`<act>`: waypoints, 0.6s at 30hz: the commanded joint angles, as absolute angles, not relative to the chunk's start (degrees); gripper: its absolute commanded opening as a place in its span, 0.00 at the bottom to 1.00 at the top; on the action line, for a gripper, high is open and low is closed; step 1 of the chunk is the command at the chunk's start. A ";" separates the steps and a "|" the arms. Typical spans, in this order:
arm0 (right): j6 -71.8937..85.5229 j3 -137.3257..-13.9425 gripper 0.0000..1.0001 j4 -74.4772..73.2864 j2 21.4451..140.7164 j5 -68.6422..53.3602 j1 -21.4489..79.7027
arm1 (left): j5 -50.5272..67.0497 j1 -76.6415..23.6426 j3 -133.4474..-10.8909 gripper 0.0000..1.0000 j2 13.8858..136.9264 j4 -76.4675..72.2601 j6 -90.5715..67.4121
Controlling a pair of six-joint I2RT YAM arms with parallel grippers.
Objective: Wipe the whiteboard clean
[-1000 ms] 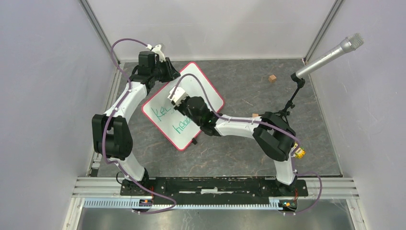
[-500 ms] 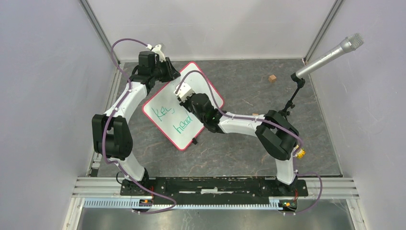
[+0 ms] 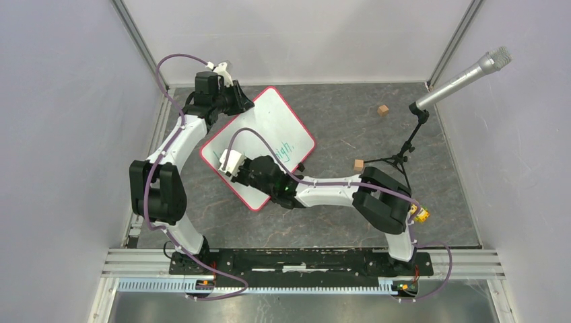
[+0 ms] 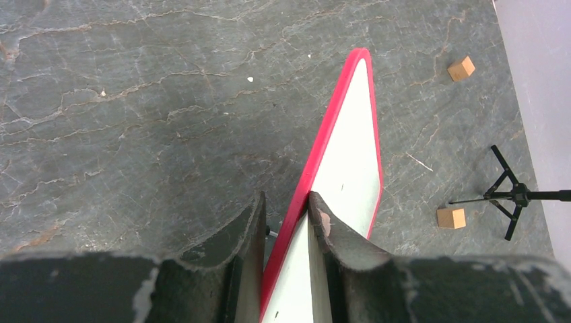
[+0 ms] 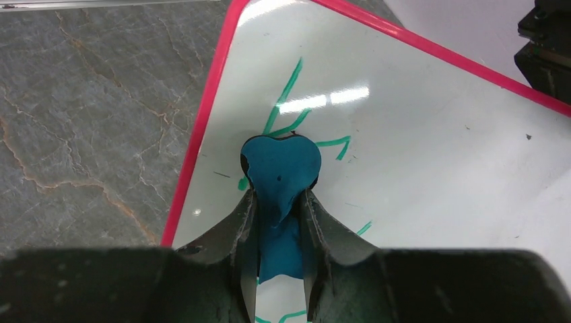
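Overhead: whiteboard (image 3: 276, 114) lies askew on the tabletop (image 3: 337, 101), left of centre, left hand (image 3: 239, 101) at its far corner, right hand (image 3: 231, 163) over its near end | Left wrist: left hand clamped on the whiteboard's red edge | Right wrist: right hand gripping a blue eraser (image 5: 281, 165), pressed onto green writing (image 5: 286, 87)

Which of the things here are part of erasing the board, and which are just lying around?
Part of the job:
whiteboard, with green writing
blue pad, pinched in right claw
left claw, clamping the whiteboard's rim

Lying about:
far block
near block
microphone on stand
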State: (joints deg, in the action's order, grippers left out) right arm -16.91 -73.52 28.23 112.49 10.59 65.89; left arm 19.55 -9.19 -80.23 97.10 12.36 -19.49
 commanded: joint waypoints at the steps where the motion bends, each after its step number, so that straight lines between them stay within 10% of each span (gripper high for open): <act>1: -11.78 -70.36 0.24 32.20 111.38 14.33 62.88 | 19.66 -10.70 -79.68 0.24 95.81 14.12 -22.41; 18: -9.38 -72.57 0.26 26.97 110.46 17.99 56.52 | 21.32 -10.98 -79.64 0.23 95.94 13.62 -23.61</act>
